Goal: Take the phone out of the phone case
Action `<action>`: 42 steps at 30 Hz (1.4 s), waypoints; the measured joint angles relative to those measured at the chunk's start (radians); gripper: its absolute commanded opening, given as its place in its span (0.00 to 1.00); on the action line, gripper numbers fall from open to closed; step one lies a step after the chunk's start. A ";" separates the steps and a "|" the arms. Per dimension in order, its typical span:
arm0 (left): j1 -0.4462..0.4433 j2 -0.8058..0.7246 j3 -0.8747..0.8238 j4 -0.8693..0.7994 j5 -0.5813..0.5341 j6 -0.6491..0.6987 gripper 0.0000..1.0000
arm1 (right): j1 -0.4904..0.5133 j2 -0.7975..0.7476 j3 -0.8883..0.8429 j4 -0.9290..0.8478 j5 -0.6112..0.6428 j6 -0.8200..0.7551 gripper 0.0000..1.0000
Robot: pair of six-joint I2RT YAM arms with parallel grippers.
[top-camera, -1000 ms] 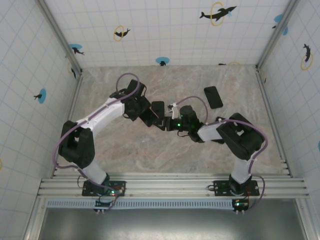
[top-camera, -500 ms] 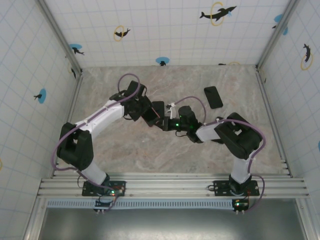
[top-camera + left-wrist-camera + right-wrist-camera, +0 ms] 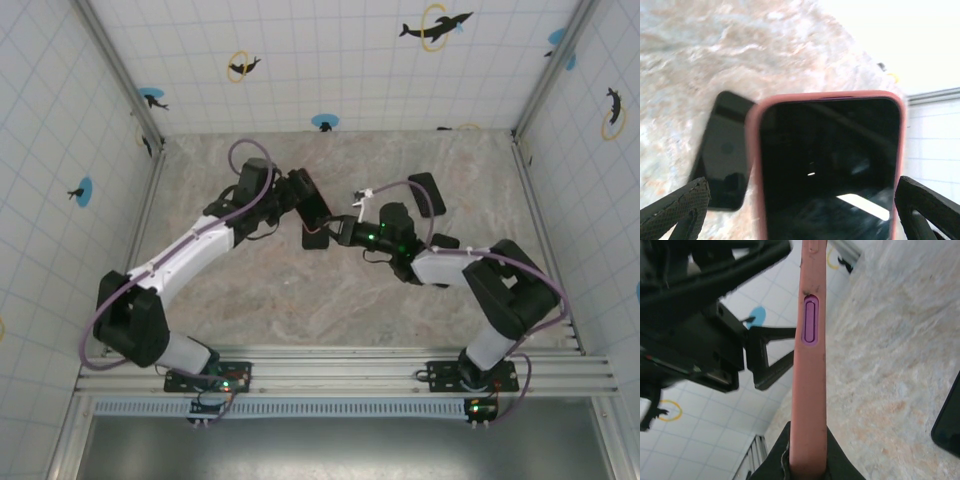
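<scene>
The pink phone case stands on edge above the table, a purple side button showing in its rim. My right gripper is shut on its lower end. In the left wrist view the phone shows as a dark screen framed by the pink case. My left gripper is open wide, one finger on each side of the case. From above, the case hangs between the left gripper and the right gripper over the middle of the table.
A separate flat black slab, like a phone, lies on the marble table at the far right; another black slab lies below the case. Tiled walls close in three sides, with a metal rail at the near edge.
My right gripper has shut on the case. The left gripper has opened wider around it. Both grippers and the case have shifted toward the far right.
</scene>
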 measured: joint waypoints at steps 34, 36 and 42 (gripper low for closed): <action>0.072 0.107 -0.093 0.990 0.562 -0.188 0.25 | -0.096 -0.150 -0.047 0.299 -0.065 0.427 0.00; 0.074 0.111 -0.092 0.993 0.569 -0.199 0.22 | -0.096 -0.148 -0.047 0.310 -0.070 0.438 0.00; 0.075 0.127 -0.075 1.006 0.594 -0.254 0.00 | -0.095 -0.132 -0.047 0.334 -0.080 0.450 0.00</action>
